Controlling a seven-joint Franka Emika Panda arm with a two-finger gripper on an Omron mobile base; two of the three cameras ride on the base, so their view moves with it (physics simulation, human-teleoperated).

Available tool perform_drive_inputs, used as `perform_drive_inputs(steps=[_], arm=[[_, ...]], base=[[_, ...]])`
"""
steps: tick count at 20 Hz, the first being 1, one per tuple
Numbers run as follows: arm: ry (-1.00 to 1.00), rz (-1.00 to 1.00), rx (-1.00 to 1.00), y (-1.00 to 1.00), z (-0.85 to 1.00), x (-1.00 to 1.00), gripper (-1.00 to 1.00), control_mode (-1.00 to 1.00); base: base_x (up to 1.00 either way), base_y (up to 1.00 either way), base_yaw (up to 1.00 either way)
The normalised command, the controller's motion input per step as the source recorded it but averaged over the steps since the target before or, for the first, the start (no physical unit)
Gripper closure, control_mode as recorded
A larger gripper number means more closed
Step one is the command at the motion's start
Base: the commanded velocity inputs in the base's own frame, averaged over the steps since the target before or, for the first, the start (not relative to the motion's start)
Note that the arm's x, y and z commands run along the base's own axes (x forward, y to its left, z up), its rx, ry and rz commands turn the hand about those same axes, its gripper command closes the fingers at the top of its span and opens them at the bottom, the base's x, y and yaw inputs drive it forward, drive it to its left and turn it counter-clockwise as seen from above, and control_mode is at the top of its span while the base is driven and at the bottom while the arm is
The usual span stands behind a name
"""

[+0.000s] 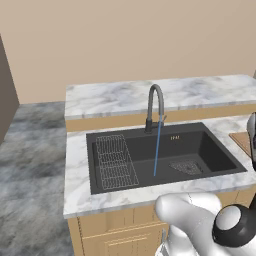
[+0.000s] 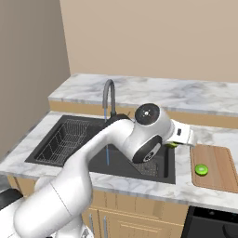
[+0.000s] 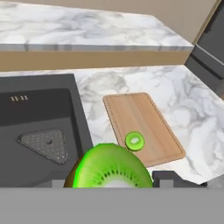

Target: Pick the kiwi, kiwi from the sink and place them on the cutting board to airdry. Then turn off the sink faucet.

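Kiwi [image 3: 111, 168] fills the bottom centre of my hand view, cut face up, sitting right at the gripper [image 3: 114, 181]; I read the fingers as closed on this fruit, though the tips themselves are mostly hidden behind it. In the right base view I see a sliver of the same green [image 2: 172, 145] just under the hand, above the right rim of the sink [image 2: 100, 162]. The second kiwi [image 2: 201, 169] lies on the cutting board [image 2: 219, 163], toward the board's near left part, at the right edge of that frame; in the hand view it sits at centre, low on the board. The board rests on the marble counter [image 2: 139, 186] just beside the sink. From the left base view, the faucet [image 1: 155, 106] stands at upper centre and a thin blue stream of water [image 1: 157, 147] falls from its spout into the basin. A wire rack [image 1: 115, 161] occupies the sink's left part, and a mesh drain grate [image 1: 187, 167] lies at its right.
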Motion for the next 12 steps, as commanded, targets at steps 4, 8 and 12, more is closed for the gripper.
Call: perform_drive_inputs(steps=[4, 8, 12], arm=[[0.09, -0.1, 0.0, -0.56, -0.01, 0.05, 1.0, -1.0], [0.01, -0.06, 0.0, -0.43, -0.13, 0.0, 1.0, -1.0], [0.0, 0.0, 0.0, -0.35, -0.23, 0.0, 1.0, -1.0]], base=[[0.0, 0.0, 0.0], [0.0, 0.0, 0.0], [0.0, 0.0, 0.0]])
